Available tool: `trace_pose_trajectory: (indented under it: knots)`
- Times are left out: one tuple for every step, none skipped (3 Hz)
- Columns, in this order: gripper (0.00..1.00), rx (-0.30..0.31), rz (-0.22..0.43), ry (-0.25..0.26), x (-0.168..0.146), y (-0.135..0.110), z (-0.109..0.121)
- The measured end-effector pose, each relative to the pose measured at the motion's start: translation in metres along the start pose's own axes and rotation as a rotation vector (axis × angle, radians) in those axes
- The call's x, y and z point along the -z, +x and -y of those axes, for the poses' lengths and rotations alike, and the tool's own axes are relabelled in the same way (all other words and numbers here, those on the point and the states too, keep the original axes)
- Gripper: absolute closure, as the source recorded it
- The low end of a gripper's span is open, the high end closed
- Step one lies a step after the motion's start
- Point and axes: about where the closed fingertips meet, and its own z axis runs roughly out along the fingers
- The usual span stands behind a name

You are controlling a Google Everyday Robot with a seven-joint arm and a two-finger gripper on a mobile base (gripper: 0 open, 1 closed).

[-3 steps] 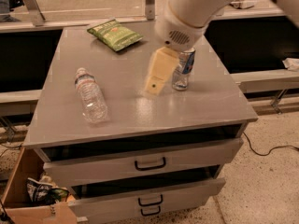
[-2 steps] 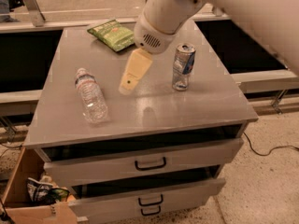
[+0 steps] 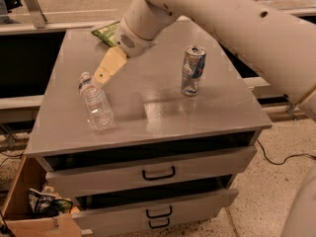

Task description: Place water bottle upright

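Note:
The water bottle (image 3: 95, 102) lies on its side on the left part of the grey cabinet top (image 3: 148, 107), its white cap pointing to the back left. It is clear and ribbed with a narrow label band. My gripper (image 3: 101, 77) hangs from the white arm and its tan tips sit just above and behind the bottle's cap end. It holds nothing.
A silver-blue drink can (image 3: 192, 70) stands upright on the right part of the top. A green snack bag (image 3: 106, 32) lies at the back, partly behind my arm. Two drawers (image 3: 158, 174) are slightly open below. A cardboard box (image 3: 34, 206) with trash stands on the floor at the left.
My arm has swept left from beside the can to the bottle's cap end. The bottle and the can have not moved.

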Motion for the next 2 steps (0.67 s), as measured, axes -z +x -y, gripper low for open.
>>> trace_pose_trajectory:
  knots:
    - [0.0,-0.112,0.019,-0.022,-0.027,-0.011,0.002]
    - [0.0,-0.193,0.016,-0.027,-0.043,-0.016,0.001]
